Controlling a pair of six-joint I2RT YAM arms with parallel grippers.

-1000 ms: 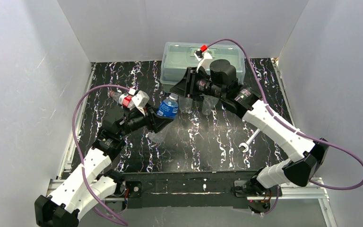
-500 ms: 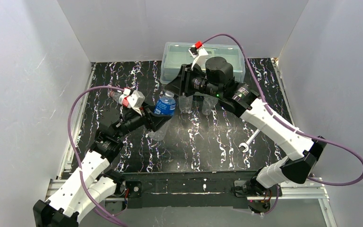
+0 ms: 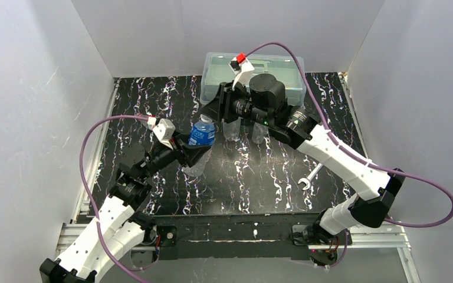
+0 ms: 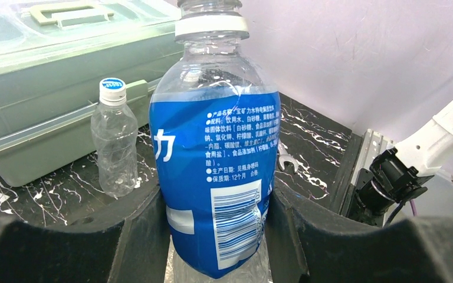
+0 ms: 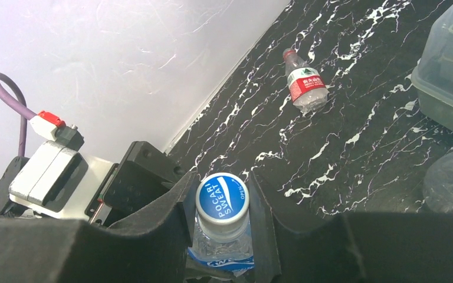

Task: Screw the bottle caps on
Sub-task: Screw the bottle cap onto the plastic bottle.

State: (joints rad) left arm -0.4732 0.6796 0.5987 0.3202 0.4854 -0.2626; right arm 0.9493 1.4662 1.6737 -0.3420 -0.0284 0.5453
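A clear bottle with a blue label [image 4: 215, 171] stands upright between the fingers of my left gripper [image 4: 215, 236], which is shut on its lower body. In the top view this bottle [image 3: 202, 135] is left of centre, above the table. A blue cap [image 5: 222, 197] sits on its neck, and my right gripper [image 5: 222, 203] reaches in from the right, shut on the cap's sides. A red-labelled bottle [image 5: 304, 82] lies on its side farther left. Before the box stands a plain bottle [image 4: 115, 153] wearing a blue and white cap [image 4: 112, 87].
A large translucent lidded box [image 3: 215, 79] stands at the back of the black marbled table. Another clear shape [image 3: 259, 132] stands beside the plain bottle [image 3: 231, 131], under my right arm. A silver wrench [image 3: 309, 177] lies to the right. White walls close in three sides.
Both arms have shifted a little to the left together, carrying the blue-labelled bottle with them. The left wrist has turned. Both grips are unchanged.
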